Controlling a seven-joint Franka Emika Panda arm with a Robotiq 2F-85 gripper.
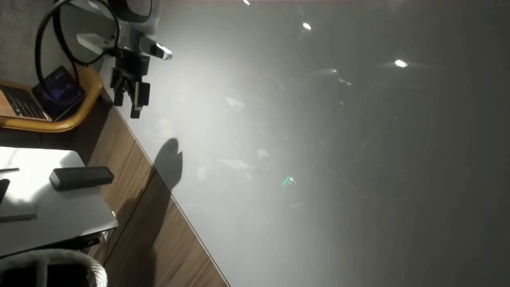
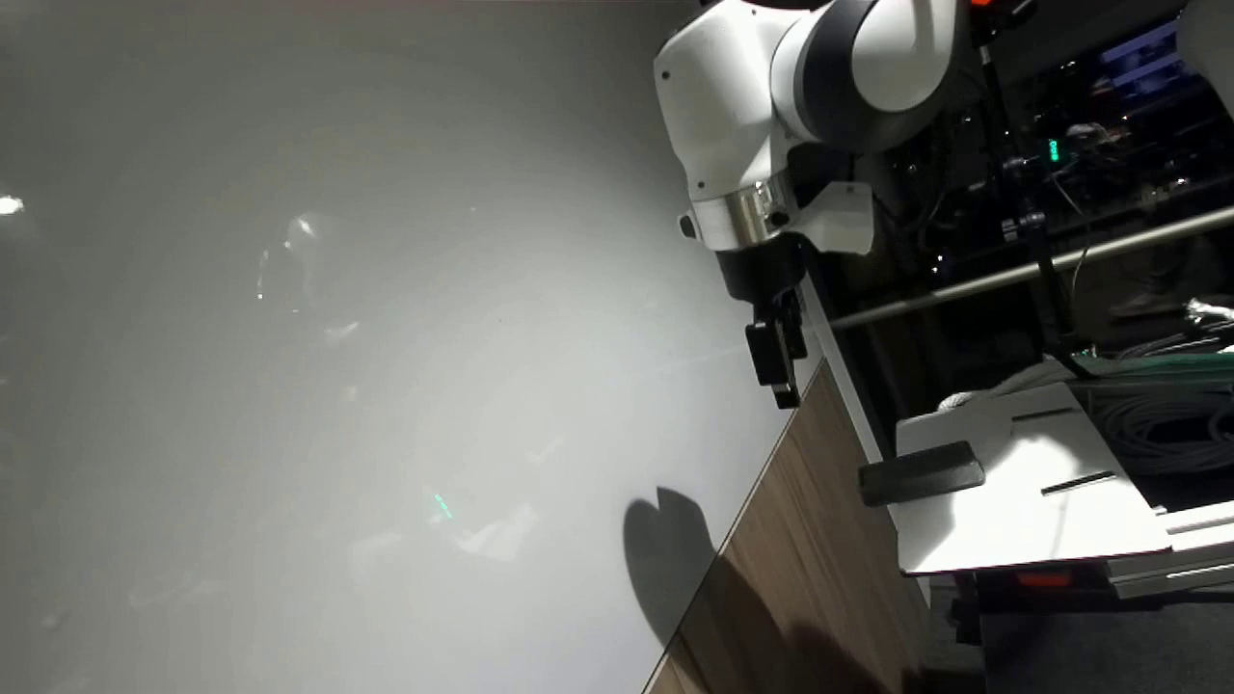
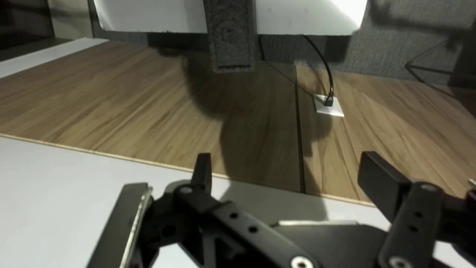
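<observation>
Gripper [image 3: 286,167]: I am holding my two fingers [image 3: 383,180] well apart; a wide gap is showing between their tips in the wrist view.
Block [image 1: 81,178]: Dark grey, oblong, near me yet clear of my tips. It is lying at seven o'clock from them in an exterior view and at about eleven in the wrist view; one end is jutting past the edge of the white table [image 2: 1051,530].
Table: Bearing the block, it is sitting at four o'clock from me in an exterior view, two dark strips [image 2: 1078,483] showing on its top.
Panel [image 1: 303,151]: Glossy, pale; in an exterior view it is stretching from twelve round to five o'clock of me, with glare spots [image 1: 401,63] dotting it.
Wood [image 3: 148,100]: Brown, grained; it is meeting the panel along a straight seam.
Shadow [image 2: 665,559]: It is falling across panel and wood, seven o'clock from me.
Cord [image 3: 328,70]: Black; it is running into a small white plate [image 3: 334,109] on the wood, about one o'clock from my tips.
Laptop [image 1: 24,103]: Unfolded; it is sitting inside a yellow rim [image 1: 59,126] at nine o'clock from me.
</observation>
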